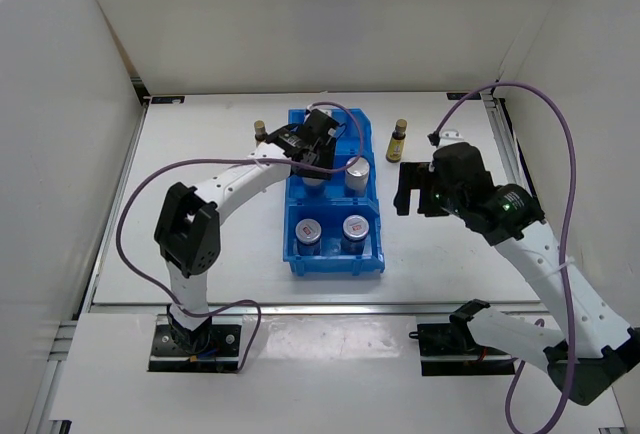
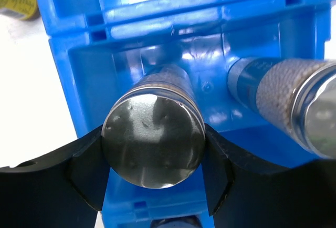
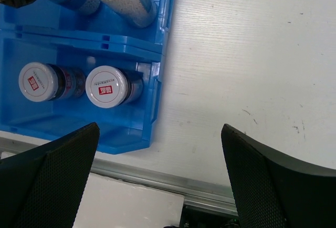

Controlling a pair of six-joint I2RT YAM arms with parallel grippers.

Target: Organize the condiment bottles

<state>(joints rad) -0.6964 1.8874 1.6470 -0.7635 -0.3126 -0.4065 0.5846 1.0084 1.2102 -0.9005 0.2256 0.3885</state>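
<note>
Condiment bottles sit mostly in the blue bin at frame centre. Two white-lidded jars stand in its lower compartment. One silver-topped cylinder stands in the middle compartment beside a second cylinder, which the left gripper hides from above, jaws clamped on its cap. Two amber bottles stand outside the bin, one at upper right, one at upper left and half hidden. The right gripper hovers right of the bin, jaws wide apart.

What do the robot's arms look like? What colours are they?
The left arm and right arm are white tubes with chunky black joints, and a purple cable loops along each. The left gripper and right gripper are black, each with two curved fingers. Green lights glow near the right wrist.
</note>
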